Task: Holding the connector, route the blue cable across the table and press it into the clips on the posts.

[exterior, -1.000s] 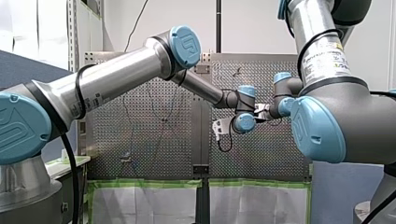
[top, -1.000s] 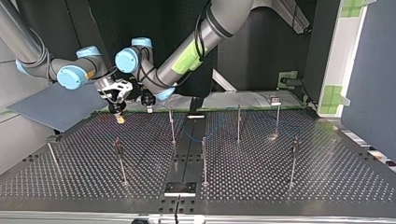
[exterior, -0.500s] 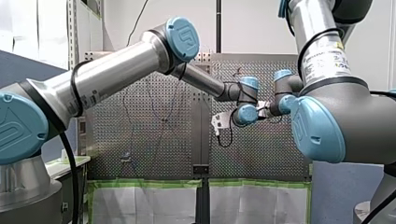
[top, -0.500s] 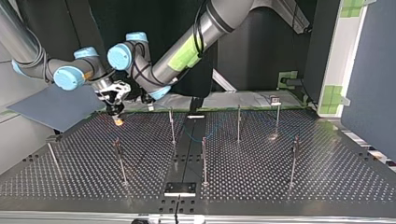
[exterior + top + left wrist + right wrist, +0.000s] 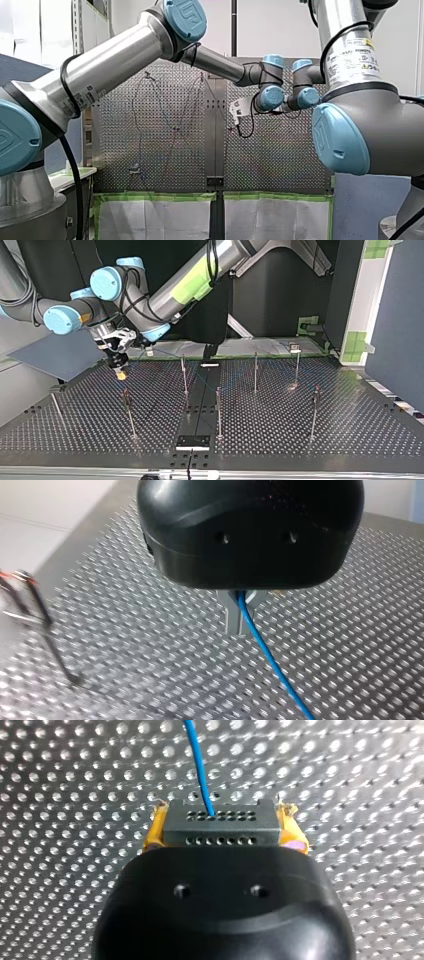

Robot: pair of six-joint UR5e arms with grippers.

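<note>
Here, our yellow-padded right gripper (image 5: 223, 826) clamped on the grey drilled connector block (image 5: 220, 834), the thin blue cable (image 5: 200, 765) leaving the connector's far face over the perforated metal table (image 5: 75, 795), our left gripper (image 5: 242, 619) pinched around that cable beyond the connector.

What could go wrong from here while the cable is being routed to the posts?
My left gripper and right gripper work very close together, so they may collide.
Only a short stretch of the blue cable spans the small gap between the connector and my left gripper; pulling apart could strain it.
The nearest post stands close by in the top view; a low sweep might strike it.
</note>
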